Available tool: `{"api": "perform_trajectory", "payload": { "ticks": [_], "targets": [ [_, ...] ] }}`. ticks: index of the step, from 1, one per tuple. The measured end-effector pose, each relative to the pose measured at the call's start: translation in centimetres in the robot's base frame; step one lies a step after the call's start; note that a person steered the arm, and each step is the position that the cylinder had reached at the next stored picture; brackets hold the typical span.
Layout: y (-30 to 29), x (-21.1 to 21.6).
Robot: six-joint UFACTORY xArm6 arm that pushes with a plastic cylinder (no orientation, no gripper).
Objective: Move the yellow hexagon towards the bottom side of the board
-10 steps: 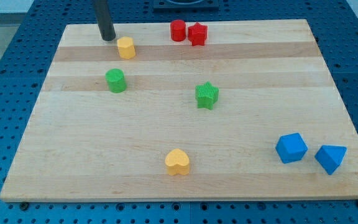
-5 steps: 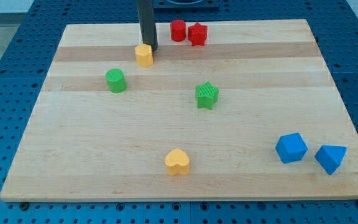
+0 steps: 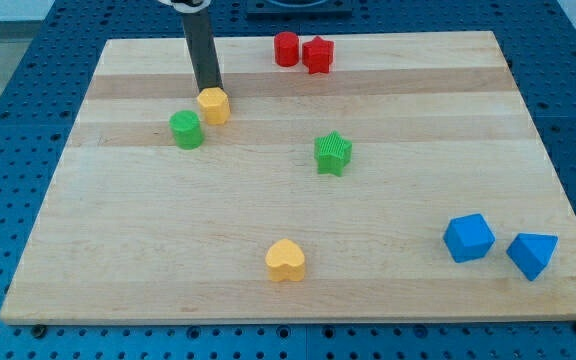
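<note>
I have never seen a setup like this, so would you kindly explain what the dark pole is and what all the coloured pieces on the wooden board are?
This is one camera's picture of a wooden board lying on a blue perforated table; where the camera is mounted is not on record. The dark pole is the end of a robot arm. It has no gripper and holds nothing; my tip just slides along the board and pushes blocks. Right now it sits at the yellow hexagon, on its top side in the view. The green cylinder lies just to that block's left. Also on the board: a red cylinder and red star near the top, a green star mid-board, a yellow heart near the bottom, and two blue blocks at the bottom right.
</note>
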State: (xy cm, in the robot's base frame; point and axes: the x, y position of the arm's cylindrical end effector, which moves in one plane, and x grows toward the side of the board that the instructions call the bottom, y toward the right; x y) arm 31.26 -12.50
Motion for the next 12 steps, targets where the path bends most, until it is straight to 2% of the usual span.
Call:
{"api": "perform_trajectory", "payload": {
  "ticks": [2,5,6,8,12],
  "targets": [
    [1.7,3.2],
    [4.4,12.4],
    [4.4,13.1],
    [1.4,14.3],
    [-2.6,23.5]
  ]
}}
